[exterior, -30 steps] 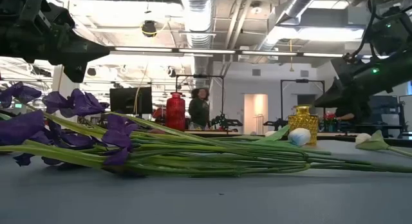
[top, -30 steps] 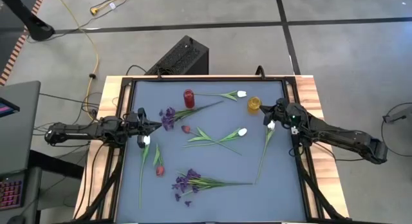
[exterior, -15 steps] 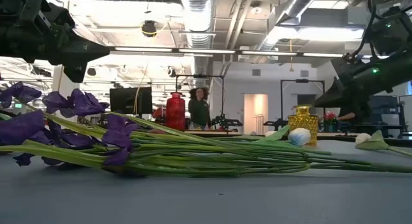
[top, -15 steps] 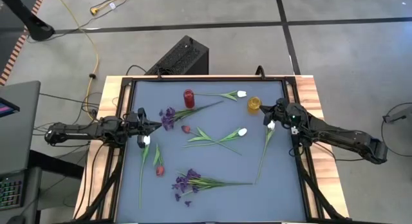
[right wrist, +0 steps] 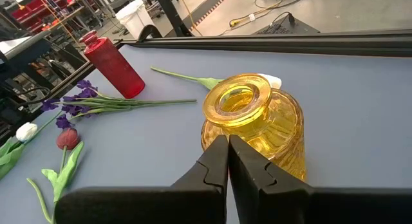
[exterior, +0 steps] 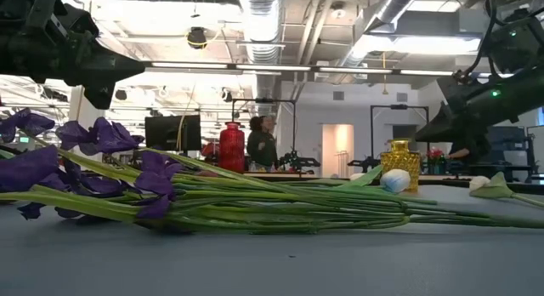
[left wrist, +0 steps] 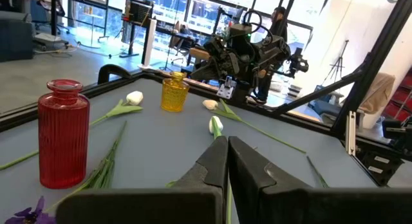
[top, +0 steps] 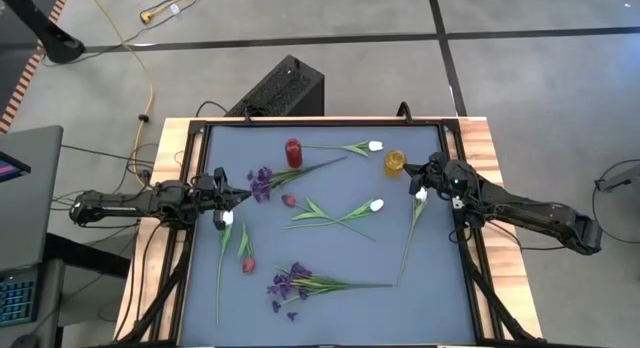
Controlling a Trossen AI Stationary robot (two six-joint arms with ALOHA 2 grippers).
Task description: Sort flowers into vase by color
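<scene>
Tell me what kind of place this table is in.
Probably a robotics lab or open workshop: exposed ceiling ducts, a bare concrete floor with a loose yellow cable, and equipment stands behind glass partitions beyond the table.

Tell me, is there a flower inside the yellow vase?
No flower stem sticks out of the ribbed yellow glass vase. Its round mouth looks empty, but the bottom inside is hidden. A white tulip bud lies just behind it.
</scene>
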